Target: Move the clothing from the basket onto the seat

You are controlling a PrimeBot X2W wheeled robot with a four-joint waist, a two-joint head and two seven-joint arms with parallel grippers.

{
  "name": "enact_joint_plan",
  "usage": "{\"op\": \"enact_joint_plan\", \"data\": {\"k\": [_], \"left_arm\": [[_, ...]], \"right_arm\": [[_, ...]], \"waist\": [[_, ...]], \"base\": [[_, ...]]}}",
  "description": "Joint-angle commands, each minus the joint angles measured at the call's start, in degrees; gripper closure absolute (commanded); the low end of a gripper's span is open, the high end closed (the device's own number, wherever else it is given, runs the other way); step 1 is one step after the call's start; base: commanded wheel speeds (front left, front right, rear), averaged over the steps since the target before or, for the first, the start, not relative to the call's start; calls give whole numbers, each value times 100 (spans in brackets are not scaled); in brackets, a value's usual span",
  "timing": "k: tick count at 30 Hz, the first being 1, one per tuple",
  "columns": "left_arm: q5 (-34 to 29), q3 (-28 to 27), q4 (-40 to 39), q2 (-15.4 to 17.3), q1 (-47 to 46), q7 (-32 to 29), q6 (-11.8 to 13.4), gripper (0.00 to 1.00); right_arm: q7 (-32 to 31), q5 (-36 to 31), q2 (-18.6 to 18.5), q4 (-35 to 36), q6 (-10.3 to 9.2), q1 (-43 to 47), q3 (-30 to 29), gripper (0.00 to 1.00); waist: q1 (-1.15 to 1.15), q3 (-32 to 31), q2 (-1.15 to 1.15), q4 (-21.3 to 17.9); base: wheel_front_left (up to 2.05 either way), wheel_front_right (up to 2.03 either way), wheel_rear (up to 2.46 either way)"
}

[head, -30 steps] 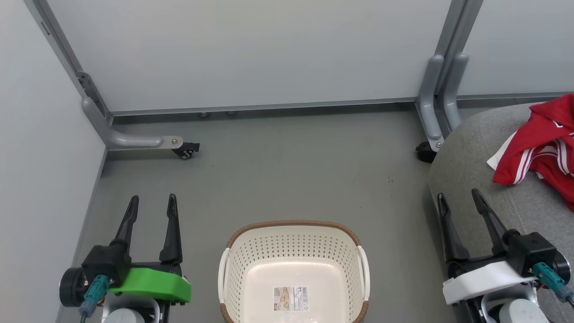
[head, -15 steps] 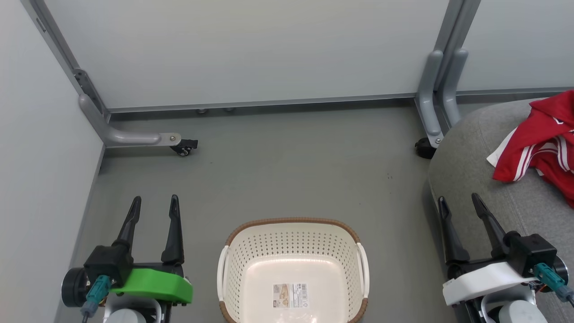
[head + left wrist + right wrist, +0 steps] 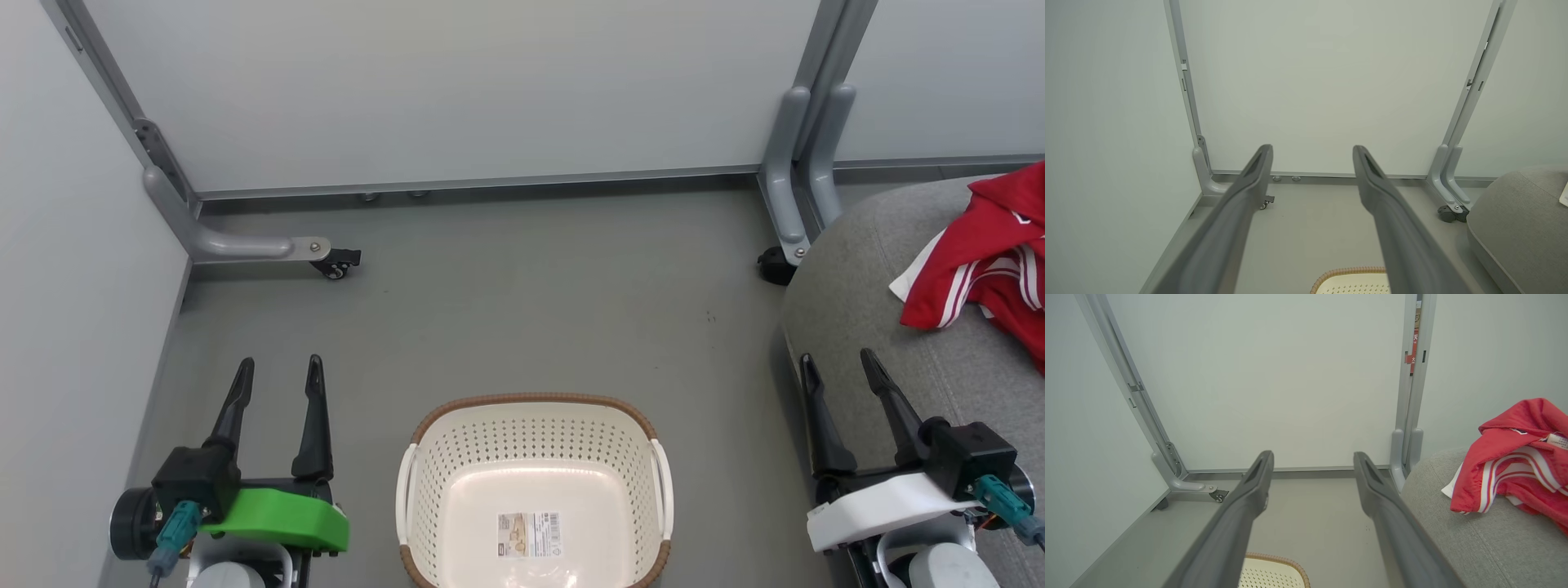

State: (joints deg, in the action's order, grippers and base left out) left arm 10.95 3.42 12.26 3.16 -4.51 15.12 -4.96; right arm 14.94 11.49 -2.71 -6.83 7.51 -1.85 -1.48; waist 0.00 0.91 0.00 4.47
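The cream basket [image 3: 424,498] with its brown rim stands on the floor at bottom centre, holding nothing but a paper label [image 3: 529,535]; its rim corner shows as basket [image 3: 1349,272] and basket [image 3: 1274,561]. Red clothing [image 3: 992,265] with white striped trim lies bunched on the grey seat [image 3: 865,269] at the right edge; it also shows as clothing [image 3: 1515,457] on the seat [image 3: 1474,539]. The seat [image 3: 1515,220] edge appears at right. My left gripper [image 3: 278,366] is open left of the basket, left gripper [image 3: 1312,149]. My right gripper [image 3: 838,359] is open beside the seat's front, right gripper [image 3: 1313,455].
Pale partition panels enclose the grey floor [image 3: 522,310]. A grey panel foot with a black caster [image 3: 335,265] juts out at the left. Paired grey posts [image 3: 804,155] and another caster [image 3: 774,265] stand at the seat's far corner.
The whole head picture has shifted slightly, so the camera moved. Both grippers stay open and the clothing lies where it was on the seat.
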Motion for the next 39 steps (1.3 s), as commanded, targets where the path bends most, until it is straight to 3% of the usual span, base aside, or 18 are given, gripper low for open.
{"op": "enact_joint_plan", "data": {"k": [1,2,7,39], "left_arm": [[-32,-20,-13,-6,-57,4,13,0],[1,0,-5,-2,-1,0,-1,100],[115,-10,237,-21,50,-50,-4,100],[3179,-389,-67,-21,-31,-850,151,100]], "right_arm": [[14,23,-13,-6,-4,-56,-9,0],[0,2,0,0,0,-2,1,100],[-38,120,42,-213,0,88,10,100],[-844,3158,5,-445,-1,-203,-194,100]], "waist": [[0,7,0,-2],[0,6,0,-2],[0,8,0,-7],[0,-23,0,-119]], "base": [[0,0,0],[0,0,0],[0,0,0],[0,0,0]]}}
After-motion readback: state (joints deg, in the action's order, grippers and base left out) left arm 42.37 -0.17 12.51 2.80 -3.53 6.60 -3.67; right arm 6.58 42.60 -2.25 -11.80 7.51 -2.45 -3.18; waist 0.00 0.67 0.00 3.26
